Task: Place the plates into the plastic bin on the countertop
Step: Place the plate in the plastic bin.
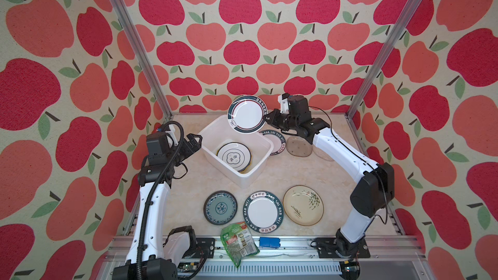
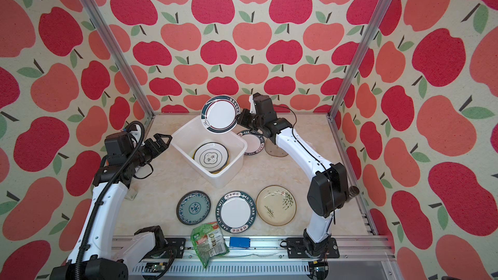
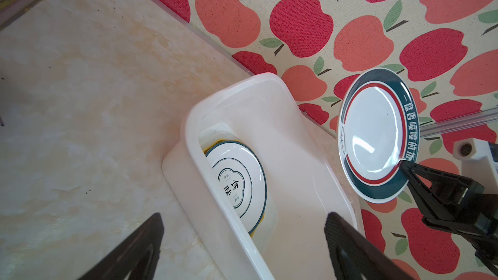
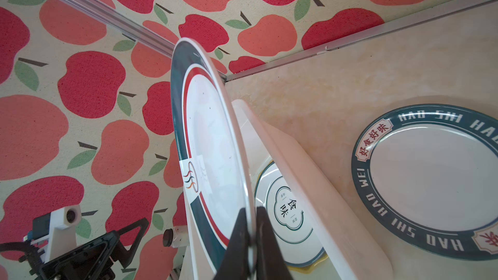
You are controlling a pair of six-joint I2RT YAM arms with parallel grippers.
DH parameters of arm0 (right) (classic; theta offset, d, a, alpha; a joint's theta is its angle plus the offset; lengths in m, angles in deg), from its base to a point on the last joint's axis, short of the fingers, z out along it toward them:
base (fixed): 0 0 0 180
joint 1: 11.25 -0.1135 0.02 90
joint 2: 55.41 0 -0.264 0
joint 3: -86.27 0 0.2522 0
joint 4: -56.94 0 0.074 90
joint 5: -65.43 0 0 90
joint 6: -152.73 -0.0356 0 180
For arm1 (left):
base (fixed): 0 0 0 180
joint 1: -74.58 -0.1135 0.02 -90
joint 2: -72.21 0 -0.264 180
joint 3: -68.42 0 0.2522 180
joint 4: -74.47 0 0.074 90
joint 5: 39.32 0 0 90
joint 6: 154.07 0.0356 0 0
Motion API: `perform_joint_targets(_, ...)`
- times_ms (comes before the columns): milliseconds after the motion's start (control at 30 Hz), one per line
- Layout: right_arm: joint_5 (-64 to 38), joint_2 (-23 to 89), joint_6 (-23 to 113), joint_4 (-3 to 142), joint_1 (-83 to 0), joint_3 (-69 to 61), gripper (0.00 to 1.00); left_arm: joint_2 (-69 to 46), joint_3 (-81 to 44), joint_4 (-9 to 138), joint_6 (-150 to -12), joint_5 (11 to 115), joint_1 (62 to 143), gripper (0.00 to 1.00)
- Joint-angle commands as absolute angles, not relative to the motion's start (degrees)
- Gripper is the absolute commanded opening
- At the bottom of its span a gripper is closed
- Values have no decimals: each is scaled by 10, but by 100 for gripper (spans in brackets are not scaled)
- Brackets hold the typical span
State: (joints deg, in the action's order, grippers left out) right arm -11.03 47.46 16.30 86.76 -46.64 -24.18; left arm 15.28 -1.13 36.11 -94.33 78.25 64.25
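My right gripper (image 1: 267,120) is clamped on the rim of the red-banded plate (image 1: 246,114), which hangs tilted ahead of the jaws above the plastic bin (image 1: 244,181). I'd level it and lower it onto the stacked plates (image 1: 234,156) before letting go. The left gripper (image 1: 196,142) waits beside the bin, jaws apart.

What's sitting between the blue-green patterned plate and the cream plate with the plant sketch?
A white plate with a dark green lettered rim lies flat between them; both top views show it.

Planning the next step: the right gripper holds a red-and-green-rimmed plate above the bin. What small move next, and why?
Probably ease the right gripper down toward the middle of the plastic bin: its red-and-green-rimmed plate hangs tilted about over the far rim, high above the stacked plates inside.
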Motion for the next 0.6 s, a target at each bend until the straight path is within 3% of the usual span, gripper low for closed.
perform_joint_targets(0,-116,508,176,910,-480,-294,0,169,3,413,-964,809,633,97)
perform_joint_targets(167,-171,569,225,1035,-510,-406,0,176,17,426,-980,811,631,98)
perform_joint_targets(567,-170,661,207,1160,-529,-512,0,200,31,402,-1007,792,630,100)
